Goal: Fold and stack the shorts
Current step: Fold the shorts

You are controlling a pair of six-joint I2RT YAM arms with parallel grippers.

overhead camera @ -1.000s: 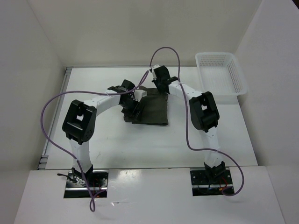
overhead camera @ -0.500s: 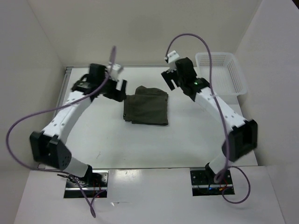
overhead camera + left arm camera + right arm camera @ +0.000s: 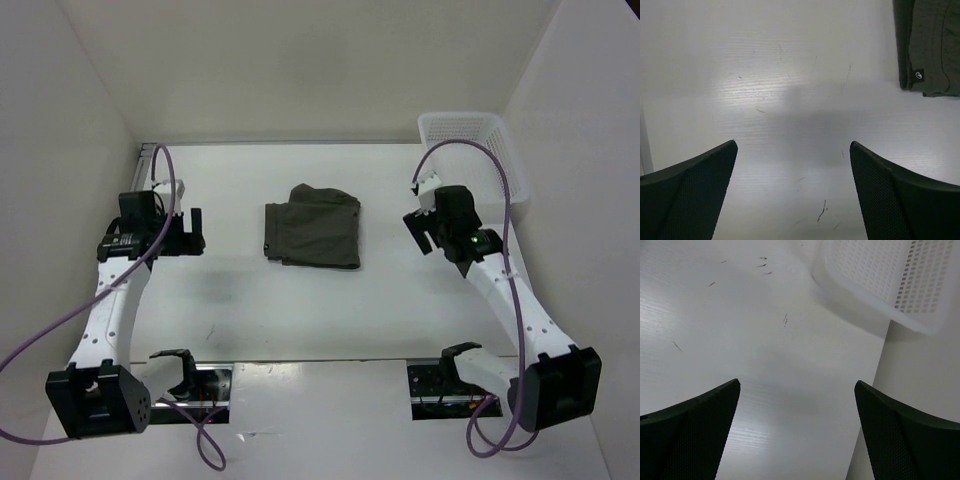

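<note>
The shorts (image 3: 312, 228) lie folded in a dark olive rectangle on the white table (image 3: 300, 310), at the middle of the top view. In the left wrist view their left edge, with a small round logo tag, shows as the shorts (image 3: 932, 45) at the top right. My left gripper (image 3: 198, 232) hangs well to their left, open and empty (image 3: 793, 145) over bare table. Off to their right, near the basket, my right gripper (image 3: 418, 232) is also open, nothing between its fingers (image 3: 797, 382).
A white mesh basket (image 3: 468, 205) stands at the back right corner; in the right wrist view the basket (image 3: 875, 275) is at the top right, beside the table's right edge. White walls close in the table on three sides.
Both arms have drawn back from the shorts, the left one to the left, the right one to the right. Both grippers have opened and let go. The shorts lie still.
</note>
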